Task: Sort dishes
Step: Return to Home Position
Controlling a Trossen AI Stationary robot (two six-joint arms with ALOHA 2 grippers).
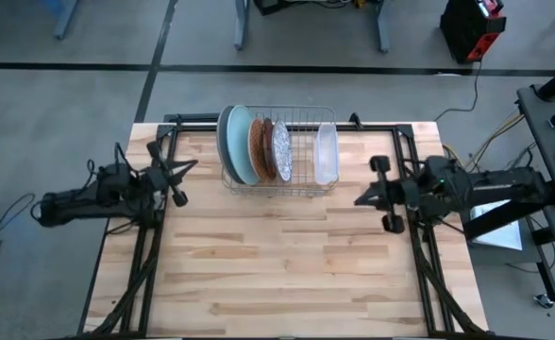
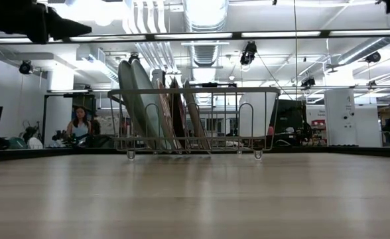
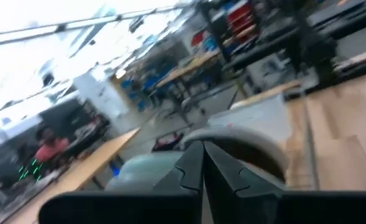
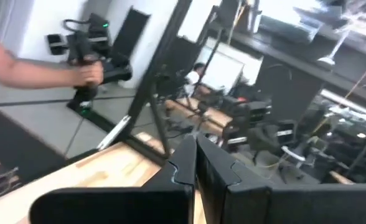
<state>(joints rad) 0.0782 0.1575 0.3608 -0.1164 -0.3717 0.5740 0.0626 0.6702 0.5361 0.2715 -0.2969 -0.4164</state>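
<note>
1. Planks of pale wood make up the table (image 1: 287,274), bare over its near and middle parts, with grey floor all round it. The wire rack (image 1: 301,118) sits at the far edge, about midway across. On edge in it, side by side, stand the grey plate (image 1: 224,132), pale blue plate (image 1: 242,146), orange-and-white plate (image 1: 256,146), dark red plate (image 1: 267,151) and silvery-white plate (image 1: 282,151). A clear tub (image 1: 326,153) stands apart from them near the rack's right end. The left gripper (image 1: 191,168) hangs by the table's left edge and the right gripper (image 1: 361,200) by its right edge. Both are well apart from the rack, with open wood between them.
2. Low view: bare tabletop runs up to the rack, where the plates lean upright. Behind is a workshop with ceiling lights and ducts, and a person (image 2: 80,123) far off.
3. Left wrist view: its fingers (image 3: 192,168) are pressed together, holding nothing. Blurred plates and workbenches lie beyond.
4. Right wrist view: its fingers (image 4: 186,165) are closed and empty above a table corner. Beyond it a person's hand (image 4: 91,73) holds a dark device.
</note>
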